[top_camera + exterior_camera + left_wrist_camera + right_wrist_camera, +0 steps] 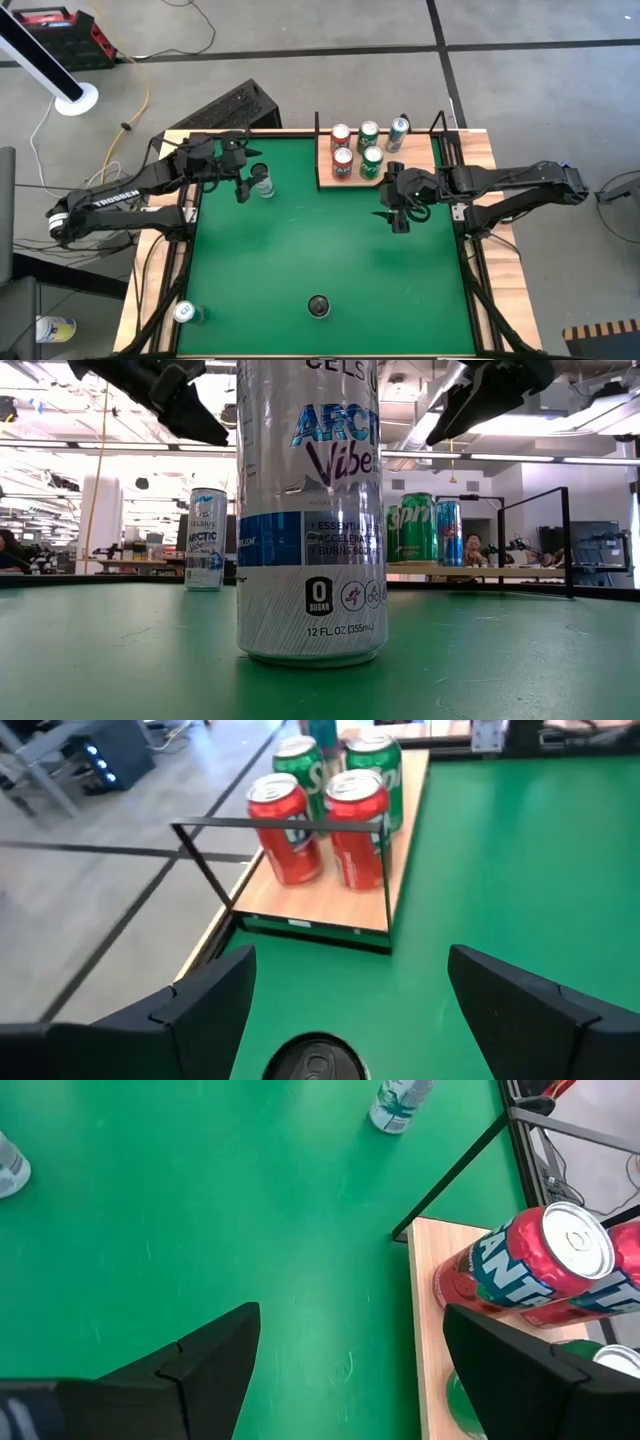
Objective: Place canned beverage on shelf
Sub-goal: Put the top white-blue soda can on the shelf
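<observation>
left end effector open above silver can

table: green top; 3 silver cans | shelf: far edge; 2 red, 2 green, 1 blue can

Red cans: 2. Green cans: 2. Blue can: 1. Silver cans: 3. Shelf: 1. End effectors: 2.

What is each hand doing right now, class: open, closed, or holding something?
Left hand: open, empty, above a silver can.
Right hand: open, empty, beside the shelf.
</observation>
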You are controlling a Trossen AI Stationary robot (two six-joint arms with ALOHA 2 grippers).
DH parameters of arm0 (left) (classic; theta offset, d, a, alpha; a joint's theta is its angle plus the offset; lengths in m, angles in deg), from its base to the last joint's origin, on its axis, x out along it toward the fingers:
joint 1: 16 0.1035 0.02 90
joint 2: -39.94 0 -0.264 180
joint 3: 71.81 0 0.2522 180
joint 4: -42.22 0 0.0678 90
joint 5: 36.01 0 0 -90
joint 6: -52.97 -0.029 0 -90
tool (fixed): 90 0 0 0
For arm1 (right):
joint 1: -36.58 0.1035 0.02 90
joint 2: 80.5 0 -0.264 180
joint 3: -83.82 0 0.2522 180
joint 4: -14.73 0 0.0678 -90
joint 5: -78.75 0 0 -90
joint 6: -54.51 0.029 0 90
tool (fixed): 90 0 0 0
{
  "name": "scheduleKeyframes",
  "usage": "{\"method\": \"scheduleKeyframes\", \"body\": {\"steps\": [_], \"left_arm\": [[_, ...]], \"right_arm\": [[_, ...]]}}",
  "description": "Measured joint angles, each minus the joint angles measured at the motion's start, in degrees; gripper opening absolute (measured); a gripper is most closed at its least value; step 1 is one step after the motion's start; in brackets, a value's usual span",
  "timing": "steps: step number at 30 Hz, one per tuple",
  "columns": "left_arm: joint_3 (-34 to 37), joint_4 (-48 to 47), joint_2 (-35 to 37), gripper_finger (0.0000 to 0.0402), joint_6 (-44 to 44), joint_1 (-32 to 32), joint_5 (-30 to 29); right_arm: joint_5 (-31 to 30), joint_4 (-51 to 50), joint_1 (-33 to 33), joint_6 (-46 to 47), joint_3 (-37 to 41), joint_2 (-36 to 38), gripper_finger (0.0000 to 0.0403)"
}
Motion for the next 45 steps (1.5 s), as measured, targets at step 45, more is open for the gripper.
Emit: {"method": "scheduleKeyframes", "body": {"steps": [45], "left_arm": [[-0.04, -3.97, -1.15, 0.0316, -0.88, 6.78, 7.32]], "right_arm": [[0.02, -3.87, -2.54, 3.17, 0.04, 8.99, 0.034]]}}
